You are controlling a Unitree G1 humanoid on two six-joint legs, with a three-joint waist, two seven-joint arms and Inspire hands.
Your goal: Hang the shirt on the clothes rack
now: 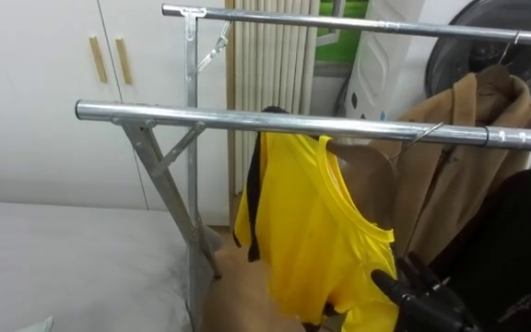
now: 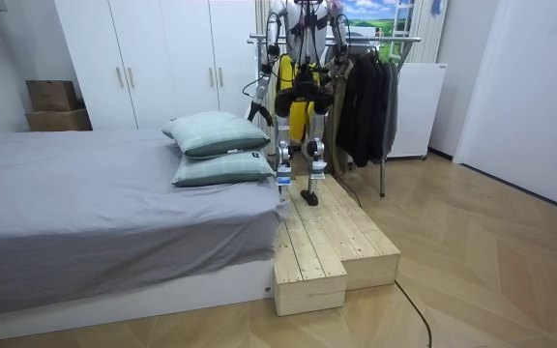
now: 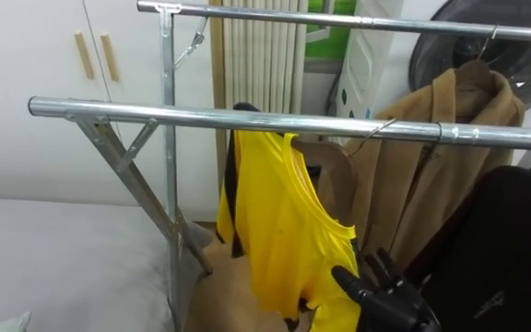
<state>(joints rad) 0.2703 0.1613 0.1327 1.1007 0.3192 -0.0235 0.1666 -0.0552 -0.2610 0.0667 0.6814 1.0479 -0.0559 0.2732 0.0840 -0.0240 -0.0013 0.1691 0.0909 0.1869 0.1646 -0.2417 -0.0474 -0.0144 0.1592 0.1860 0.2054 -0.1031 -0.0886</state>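
The shirt (image 1: 312, 221) is hung on a hanger (image 1: 369, 164) just under the rail (image 1: 275, 120), near its middle. The right robot hand (image 3: 381, 293) is seen well below the rail at the shirt's lower right edge. Its fingers are loosely spread and lie against or just beside the cloth, and no closed hold can be made out. The left robot hand (image 2: 255, 108) is seen low, off the rail's left end in the room view, and it is open.

3 risks are judged from here.
1. One arm of the hanger is bared inside the wide neck, so the shirt appears unevenly carried. It could be slid off if the hem is tugged when the hand is taken away.
2. The hook (image 1: 422, 136) is seen crossing the rail, but whether it is seated over the top cannot be told. A sideways pull from below could unseat it.
3. The coat (image 1: 473, 138), hung behind the rail toward its right end, and the dark garment (image 1: 519, 240) under that end could be snagged by a wide sweep of the arm.

The shirt's long axis is nearly vertical, from the neck at the rail down to the hem. A slight lean is seen, the lower part being carried toward the rail's right end, where the hand is. The neck opening is turned upward and toward that same end.
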